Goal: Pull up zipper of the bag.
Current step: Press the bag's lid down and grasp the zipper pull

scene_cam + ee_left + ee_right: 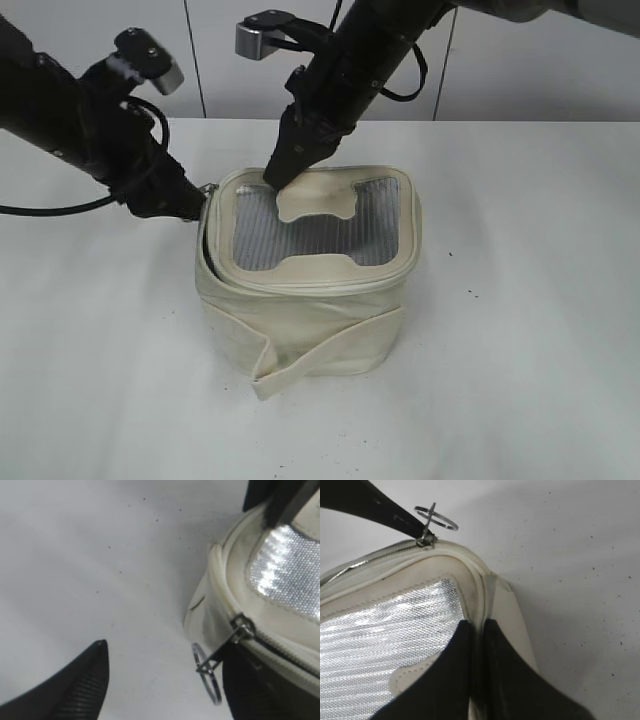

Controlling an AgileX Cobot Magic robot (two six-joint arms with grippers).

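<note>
Exterior view first: the white table (540, 330), matte and flecked with tiny dark specks, carries the bag (305, 290) near its middle. It is a small boxy thing of cream fabric, soft-walled and a little slumped, with a flat strap band (320, 355) wrapped slantwise across its front. The lid is a rounded rectangle holding a grey mesh panel (310, 238) that glints silver in the close shots, with two cream tabs biting into it from the far and near edges. Round the lid edge runs the zipper (300, 283), a cream ribbed track.

Both arms are black, with carbon-weave fingers. The right gripper (283, 168) comes down from above onto the lid's far-left rim; its wrist camera shows the two fingers pressed together with the cream rim pinched between them. The left gripper (190, 208) sits low at the bag's left corner. From its wrist camera one finger (75, 690) lies well apart from the other, so the pincer stands open, and the other finger sits just beside the silver pull (227, 642), a thin metal link ending in a round wire ring (206, 672). I cannot tell whether it touches the pull.
</note>
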